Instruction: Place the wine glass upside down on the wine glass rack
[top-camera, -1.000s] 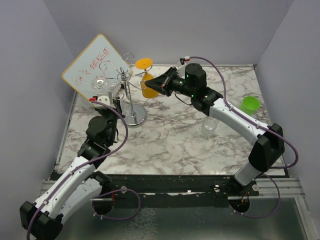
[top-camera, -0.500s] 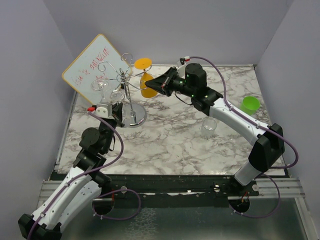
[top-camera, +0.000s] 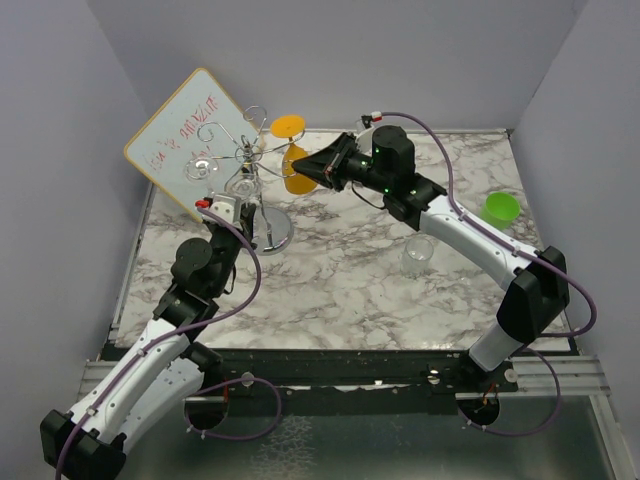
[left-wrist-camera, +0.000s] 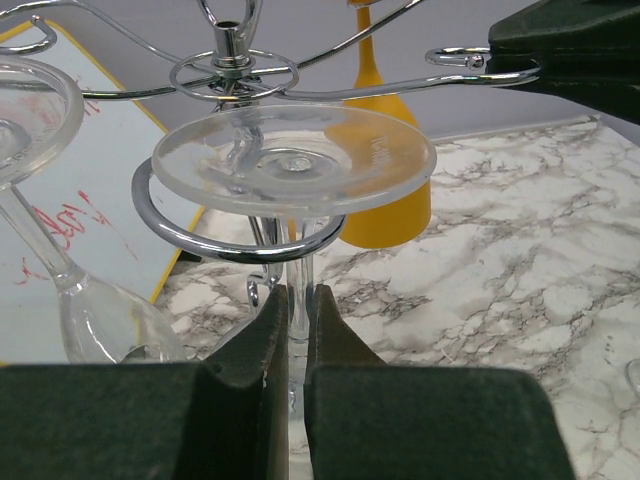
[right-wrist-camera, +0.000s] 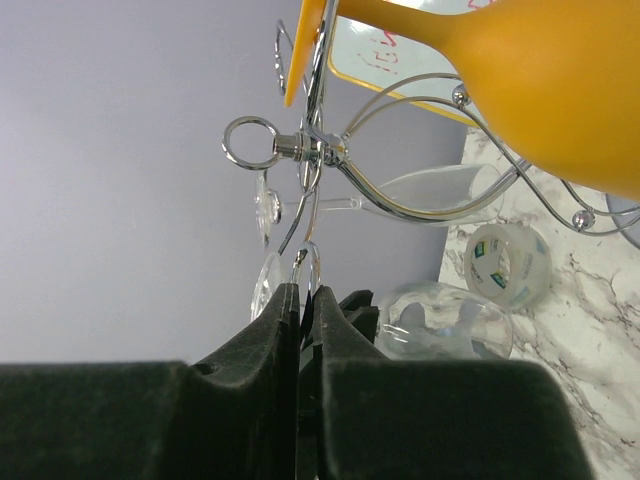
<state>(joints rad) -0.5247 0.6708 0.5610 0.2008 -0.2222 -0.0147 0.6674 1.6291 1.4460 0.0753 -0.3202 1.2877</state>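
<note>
While the left gripper (left-wrist-camera: 297, 300) is clamping its thin stem tight, the clear wine glass (left-wrist-camera: 295, 160) is sitting inverted, long axis upright, foot just above the jaws over a ring of the wine glass rack (left-wrist-camera: 232, 70). Likely light, slick and brittle, it is calling for a gentle stem hold. The right gripper (right-wrist-camera: 301, 295), nearly closed, is nosing a rack arm, hold unclear.

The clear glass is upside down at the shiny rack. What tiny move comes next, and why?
Probably lower it a touch. The left fingers pinch the wine glass by its stem, which already passes through a loop of the wine glass rack, while its foot seems to sit just above that loop. Lowering should rest it on the wire.
</note>
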